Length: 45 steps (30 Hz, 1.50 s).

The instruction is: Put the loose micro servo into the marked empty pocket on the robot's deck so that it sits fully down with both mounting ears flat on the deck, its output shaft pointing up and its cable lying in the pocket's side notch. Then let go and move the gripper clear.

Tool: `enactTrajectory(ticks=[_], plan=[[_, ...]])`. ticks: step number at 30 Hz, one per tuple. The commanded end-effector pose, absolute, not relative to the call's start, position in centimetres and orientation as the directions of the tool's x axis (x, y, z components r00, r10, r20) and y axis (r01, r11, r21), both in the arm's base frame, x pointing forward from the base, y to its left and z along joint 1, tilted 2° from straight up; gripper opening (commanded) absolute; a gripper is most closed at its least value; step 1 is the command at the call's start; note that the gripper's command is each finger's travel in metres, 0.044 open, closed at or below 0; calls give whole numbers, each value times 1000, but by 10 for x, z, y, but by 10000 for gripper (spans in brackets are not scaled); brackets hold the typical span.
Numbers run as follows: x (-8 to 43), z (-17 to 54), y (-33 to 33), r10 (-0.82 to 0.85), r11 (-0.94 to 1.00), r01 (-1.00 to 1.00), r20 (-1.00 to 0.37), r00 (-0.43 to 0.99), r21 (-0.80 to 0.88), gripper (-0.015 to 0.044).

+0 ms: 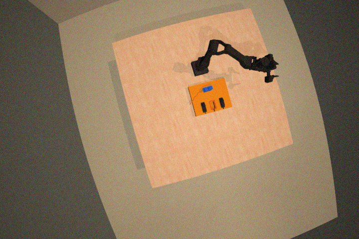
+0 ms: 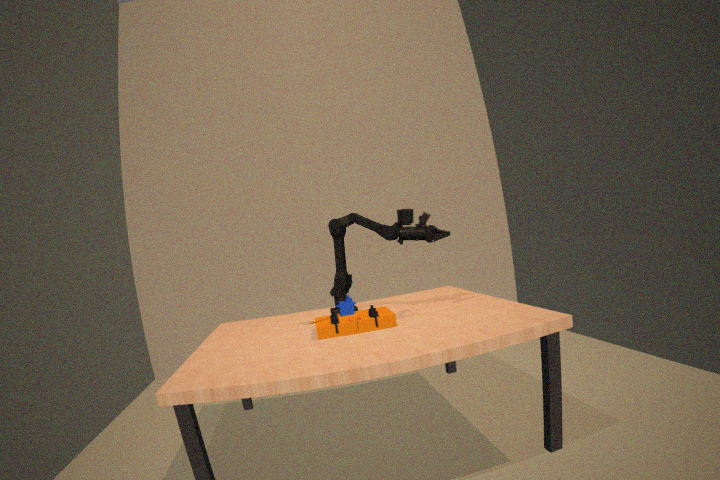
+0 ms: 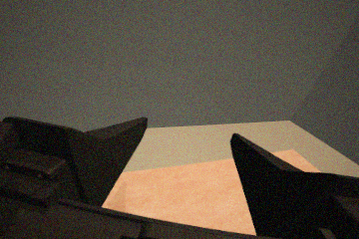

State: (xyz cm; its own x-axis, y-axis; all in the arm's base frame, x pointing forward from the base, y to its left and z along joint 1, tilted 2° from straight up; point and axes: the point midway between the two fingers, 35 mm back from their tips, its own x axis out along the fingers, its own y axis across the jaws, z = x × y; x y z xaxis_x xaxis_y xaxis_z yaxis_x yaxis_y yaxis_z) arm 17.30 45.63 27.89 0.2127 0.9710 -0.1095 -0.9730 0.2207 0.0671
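The loose micro servo (image 1: 207, 88) (image 2: 345, 306) is blue and rests on the orange deck (image 1: 221, 86) (image 2: 384, 319), on the side toward the arm's base. Its thin cable (image 1: 196, 95) runs over the deck's left edge in the top view. Which way its shaft points is too small to tell. The marked pocket has a red outline (image 1: 210, 105) and lies empty between two black servos, with a dark notch at the deck's edge. My gripper (image 1: 277, 69) (image 2: 448, 233) (image 3: 188, 129) is open and empty, high above the table and far to the right of the servo. No servo shows in the wrist view.
Two black servos (image 1: 203, 107) (image 1: 221, 102) (image 2: 334, 318) (image 2: 373, 312) stand in the deck on either side of the pocket. The arm's base (image 1: 199, 67) is close behind the deck on the wooden table (image 1: 214, 146) (image 2: 259, 356). The gripper is near the table's right edge in the top view.
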Motion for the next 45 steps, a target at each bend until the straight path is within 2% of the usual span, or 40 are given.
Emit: enactTrajectory(ticks=[1,2,11,23,34,45], plan=[[174,278,456,970,224,-972,-112,215,70,426],[176,277,455,968,230,-970,-118,220,77,440],[219,253,422,912,382,-898,-249,327,217,440],[269,218,362,784,608,-689,-437,441,395,440],[297,188,301,636,772,-398,-596,490,496,440],[309,163,235,476,853,-53,-732,488,520,440]])
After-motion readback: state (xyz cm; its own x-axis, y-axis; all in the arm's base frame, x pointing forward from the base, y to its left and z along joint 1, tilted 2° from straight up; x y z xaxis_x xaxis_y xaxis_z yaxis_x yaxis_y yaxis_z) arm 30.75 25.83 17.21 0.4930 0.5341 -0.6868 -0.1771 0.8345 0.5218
